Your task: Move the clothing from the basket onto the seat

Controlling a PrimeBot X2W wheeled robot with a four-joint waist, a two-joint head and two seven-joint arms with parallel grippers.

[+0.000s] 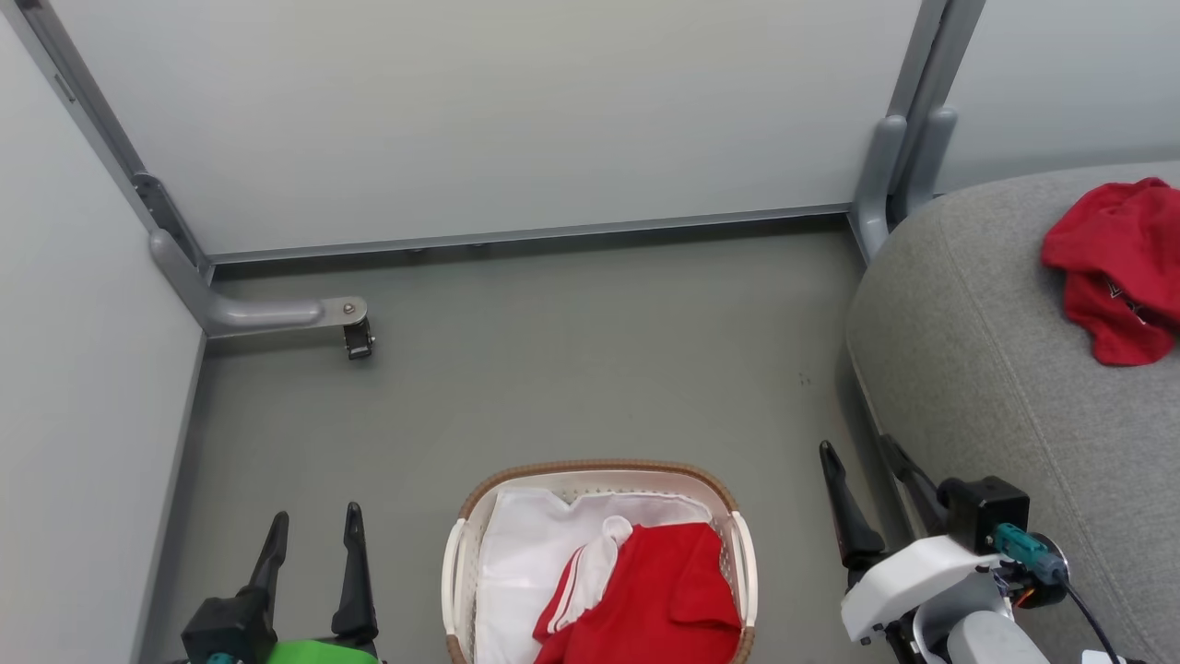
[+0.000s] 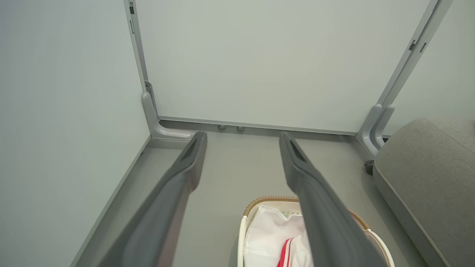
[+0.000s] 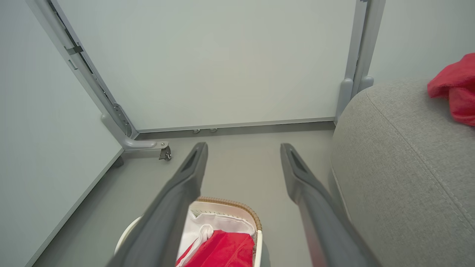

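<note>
Left claw (image 1: pixel 315 513) and right claw (image 1: pixel 857 444), at the bottom corners, are hanging open, holding nothing. One red piece of clothing (image 1: pixel 1111 267) is lying on the seat (image 1: pixel 996 369), upper right. More red clothing (image 1: pixel 664 590) is sitting in the basket (image 1: pixel 599 468), bottom middle, waiting to be moved.

Smooth grey floor (image 1: pixel 572 369) is stretching across the middle. A pale partition panel (image 1: pixel 479 111) is standing along the far side, with a grey base rail (image 1: pixel 525 235) running under it. A second pale panel (image 1: pixel 74 387) is closing off the left. A slanted metal post (image 1: pixel 83 120) is joining the two at the far-left corner. Its curved foot (image 1: pixel 267 315) is reaching right along the floor, a small dark caster (image 1: pixel 359 339) sitting under its tip. Twin grey posts (image 1: pixel 903 157) are rising at the far right, a third panel (image 1: pixel 1060 83) standing beyond them.
</note>
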